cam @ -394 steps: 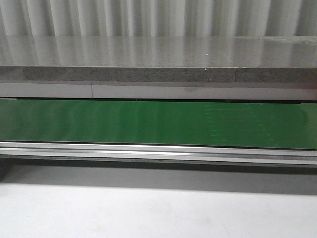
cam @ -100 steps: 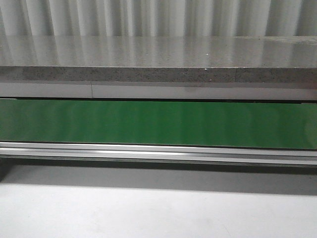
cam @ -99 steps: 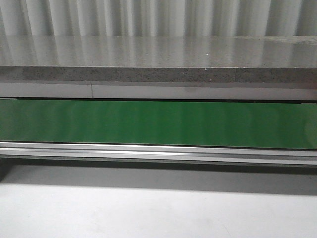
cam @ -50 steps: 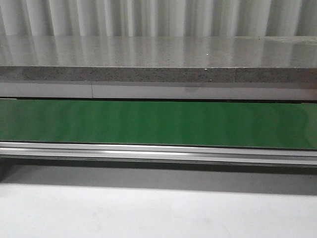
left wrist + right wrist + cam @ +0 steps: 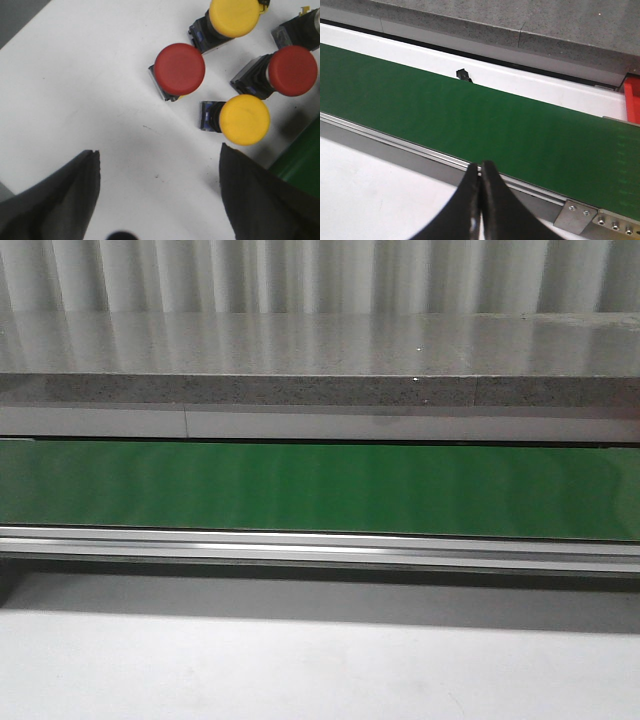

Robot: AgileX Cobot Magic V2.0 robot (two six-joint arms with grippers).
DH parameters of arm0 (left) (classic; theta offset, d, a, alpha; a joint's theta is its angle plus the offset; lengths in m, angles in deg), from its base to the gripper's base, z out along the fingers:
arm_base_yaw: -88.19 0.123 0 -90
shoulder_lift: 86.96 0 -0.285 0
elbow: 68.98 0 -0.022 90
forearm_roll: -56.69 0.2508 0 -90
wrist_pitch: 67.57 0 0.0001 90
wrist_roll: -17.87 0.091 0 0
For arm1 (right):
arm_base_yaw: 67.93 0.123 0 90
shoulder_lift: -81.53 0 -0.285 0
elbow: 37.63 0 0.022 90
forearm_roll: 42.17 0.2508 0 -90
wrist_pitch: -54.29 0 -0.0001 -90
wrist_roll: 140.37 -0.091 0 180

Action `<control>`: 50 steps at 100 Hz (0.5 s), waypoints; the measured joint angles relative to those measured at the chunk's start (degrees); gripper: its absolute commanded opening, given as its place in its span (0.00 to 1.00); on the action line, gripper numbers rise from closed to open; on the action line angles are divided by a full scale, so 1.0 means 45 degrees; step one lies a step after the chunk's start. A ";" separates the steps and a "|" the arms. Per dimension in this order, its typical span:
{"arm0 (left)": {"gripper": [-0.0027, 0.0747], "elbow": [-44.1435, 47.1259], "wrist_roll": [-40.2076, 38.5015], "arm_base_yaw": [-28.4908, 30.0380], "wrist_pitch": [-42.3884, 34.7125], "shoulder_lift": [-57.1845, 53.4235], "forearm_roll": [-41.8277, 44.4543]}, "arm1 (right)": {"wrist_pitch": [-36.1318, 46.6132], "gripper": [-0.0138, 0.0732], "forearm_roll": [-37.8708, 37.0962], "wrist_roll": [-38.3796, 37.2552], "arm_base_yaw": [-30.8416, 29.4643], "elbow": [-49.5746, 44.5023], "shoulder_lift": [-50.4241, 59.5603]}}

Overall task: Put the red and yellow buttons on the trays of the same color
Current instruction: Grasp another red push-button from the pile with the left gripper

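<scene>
Left gripper [image 5: 157, 192] spread wide above white table [image 5: 75, 90]; buttons [image 5: 179, 69] clustered near its belt-side edge. Right gripper [image 5: 480, 192] clenched, empty. Rigid, light, slick caps: grasp dark bases.

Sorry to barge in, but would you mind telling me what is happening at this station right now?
Nothing is being held yet. The left gripper hangs open above a white surface where two red buttons and three yellow buttons sit in a loose cluster. The right gripper is shut on nothing, poised near the green conveyor belt, which carries nothing in any view. A red edge, possibly a tray, shows beyond the belt's far end. No button has been sorted as far as these views show.
</scene>
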 measured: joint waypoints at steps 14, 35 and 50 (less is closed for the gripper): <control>0.67 -0.1140 0.0092 0.0000 0.0635 0.1362 -0.0163 | 0.0000 0.08 0.0000 0.0000 0.0000 0.0000 0.0000; 0.67 -0.2555 0.0118 0.0000 0.1433 0.3160 -0.0163 | 0.0000 0.08 0.0000 0.0000 0.0000 0.0000 0.0000; 0.67 -0.3198 0.0139 0.0000 0.1536 0.4023 -0.0275 | 0.0000 0.08 0.0000 0.0000 0.0000 0.0000 0.0000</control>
